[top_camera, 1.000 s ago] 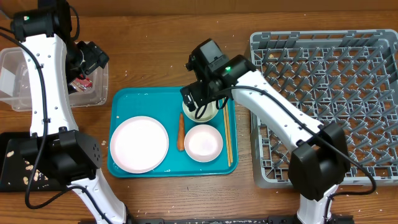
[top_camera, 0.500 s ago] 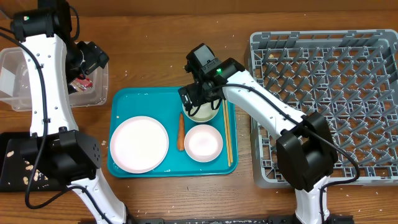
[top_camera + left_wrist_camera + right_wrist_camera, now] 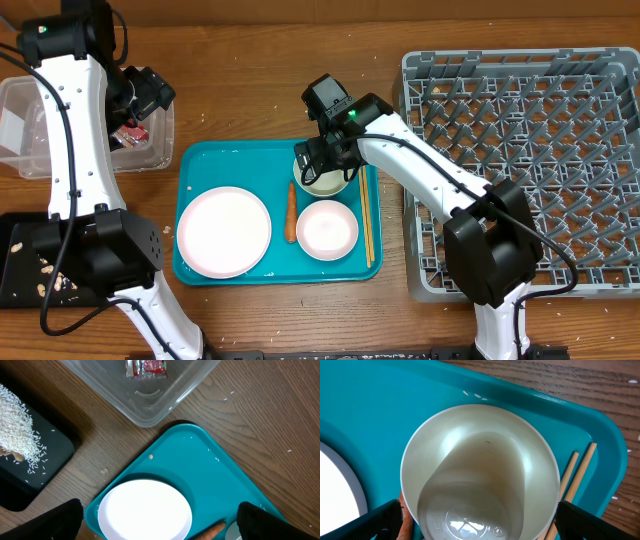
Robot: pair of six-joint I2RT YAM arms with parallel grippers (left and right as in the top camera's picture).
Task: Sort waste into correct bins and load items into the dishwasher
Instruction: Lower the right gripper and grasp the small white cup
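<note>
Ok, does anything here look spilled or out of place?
A few pale crumbs lie loose on the wooden table and the teal tray, outside the black tray that holds the food scraps. Nothing looks tipped or broken.

Carrot [image 3: 291,212] between plate [image 3: 224,232] and bowl [image 3: 327,229]

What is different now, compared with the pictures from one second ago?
The right arm moved down toward the teal tray; the right gripper, open, stayed over the cup. Nothing was gripped or released. The left gripper, plate, carrot and bowl did not move.
</note>
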